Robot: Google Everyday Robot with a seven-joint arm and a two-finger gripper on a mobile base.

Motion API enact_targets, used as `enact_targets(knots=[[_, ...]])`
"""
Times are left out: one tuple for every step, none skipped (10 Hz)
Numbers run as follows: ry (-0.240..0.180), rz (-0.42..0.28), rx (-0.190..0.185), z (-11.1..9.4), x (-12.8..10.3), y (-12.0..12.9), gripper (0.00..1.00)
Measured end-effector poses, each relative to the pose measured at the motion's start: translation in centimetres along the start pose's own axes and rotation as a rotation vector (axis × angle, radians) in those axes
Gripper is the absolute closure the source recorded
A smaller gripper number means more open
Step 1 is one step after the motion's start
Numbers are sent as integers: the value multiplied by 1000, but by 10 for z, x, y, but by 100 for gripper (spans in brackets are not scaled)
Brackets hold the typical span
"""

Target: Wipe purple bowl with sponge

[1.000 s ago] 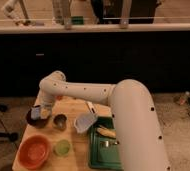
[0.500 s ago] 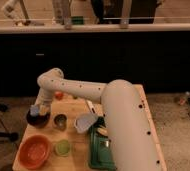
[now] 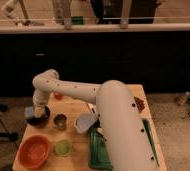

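Note:
The purple bowl (image 3: 41,119), small and almost black, stands at the left of the wooden table. My gripper (image 3: 35,113) hangs down from the white arm (image 3: 73,90) right at the bowl's left rim. It is shut on the sponge (image 3: 30,112), a small pale blue block that rests against the bowl's left edge. The gripper hides part of the bowl's inside.
A small metal cup (image 3: 60,121) stands just right of the bowl, and a pale blue-grey cup (image 3: 85,121) beyond it. An orange bowl (image 3: 34,150) and a small green dish (image 3: 63,147) are at the front left. A green tray (image 3: 99,150) lies under my arm.
My gripper with the sponge has moved slightly left and down at the purple bowl. The arm's big segment has stayed about where it was.

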Motion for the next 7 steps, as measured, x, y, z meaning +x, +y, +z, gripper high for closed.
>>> enact_targets(knots=[[-8,-5,-4,-1,-1,8,100],[-12,-2,-5,-2,0,13,100],[-14,3,-6,-5,3,19,100],[-13,13,-8,-8,7,25,100],[-10,20,-10,-11,10,28,100],[-7,27,-11,-13,12,29,100],[0,38,-12,-16,17,27,100]])
